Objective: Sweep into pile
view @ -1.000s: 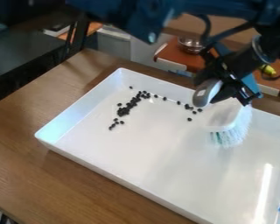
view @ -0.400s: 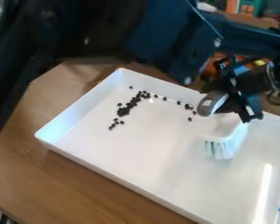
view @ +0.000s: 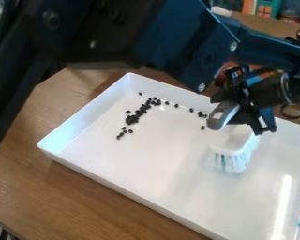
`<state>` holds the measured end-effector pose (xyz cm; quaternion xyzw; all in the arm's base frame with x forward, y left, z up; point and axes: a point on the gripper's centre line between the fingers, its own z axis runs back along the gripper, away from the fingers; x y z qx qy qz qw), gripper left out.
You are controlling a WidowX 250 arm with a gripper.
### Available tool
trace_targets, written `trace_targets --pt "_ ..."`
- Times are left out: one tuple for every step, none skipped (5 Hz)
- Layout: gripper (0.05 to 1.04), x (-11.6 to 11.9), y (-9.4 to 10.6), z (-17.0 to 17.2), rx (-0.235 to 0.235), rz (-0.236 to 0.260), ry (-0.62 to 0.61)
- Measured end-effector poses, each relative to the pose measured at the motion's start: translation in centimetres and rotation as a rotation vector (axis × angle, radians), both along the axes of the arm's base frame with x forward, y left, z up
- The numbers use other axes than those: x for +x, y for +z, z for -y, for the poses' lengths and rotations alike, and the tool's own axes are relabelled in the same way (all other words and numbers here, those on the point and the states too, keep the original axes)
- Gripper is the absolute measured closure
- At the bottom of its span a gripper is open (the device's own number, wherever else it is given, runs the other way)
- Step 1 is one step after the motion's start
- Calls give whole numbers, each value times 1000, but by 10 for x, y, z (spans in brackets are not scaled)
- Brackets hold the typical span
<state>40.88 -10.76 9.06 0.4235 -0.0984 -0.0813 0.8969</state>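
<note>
The gripper (view: 245, 110) pinches the brush (view: 234, 146) near its handle, a sound hold: light, stiff body, bristles that should flex. The beads (view: 132, 119), scattered along 1 side of the tray (view: 149, 164), look hard, light and likely to roll.

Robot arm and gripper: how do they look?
The arm is dark blue and black, with boxy links, round pale bolt heads and a dark looping cable. The gripper is black and angular, with small pale spots and blue patches beside it.
</note>
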Motion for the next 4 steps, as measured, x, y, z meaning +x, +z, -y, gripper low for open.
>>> trace_targets --pt "602 1 -4 -7 9 6 4" --pt "602 3 -9 -18 27 24 17" --pt "602 5 -11 -26 35 39 28" --pt "602 5 -14 -33 55 44 27"
